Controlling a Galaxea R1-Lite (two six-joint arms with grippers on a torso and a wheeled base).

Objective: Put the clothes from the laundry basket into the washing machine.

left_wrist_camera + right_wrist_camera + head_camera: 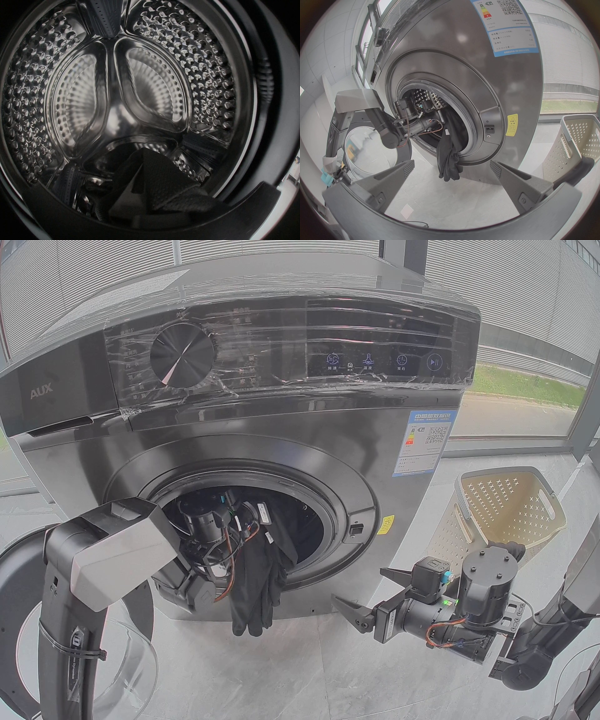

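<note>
The grey washing machine (350, 446) stands with its round opening uncovered. My left gripper's wrist (206, 521) reaches into the drum mouth. A black garment (256, 577) hangs over the lower rim of the opening, beside that wrist, with its end dangling outside above the floor; it also shows as the black garment (450, 153). My left gripper holds dark cloth (156, 187) inside the steel drum (150, 87). My right gripper (359, 585) stands open and empty in front of the machine, right of the opening. The beige laundry basket (500, 509) sits tilted at the right.
The machine's glass door (19, 615) is swung open at the left, behind my left arm. A dark piece of cloth (515, 547) lies over the basket's near rim. Grey tiled floor (281, 671) lies in front of the machine.
</note>
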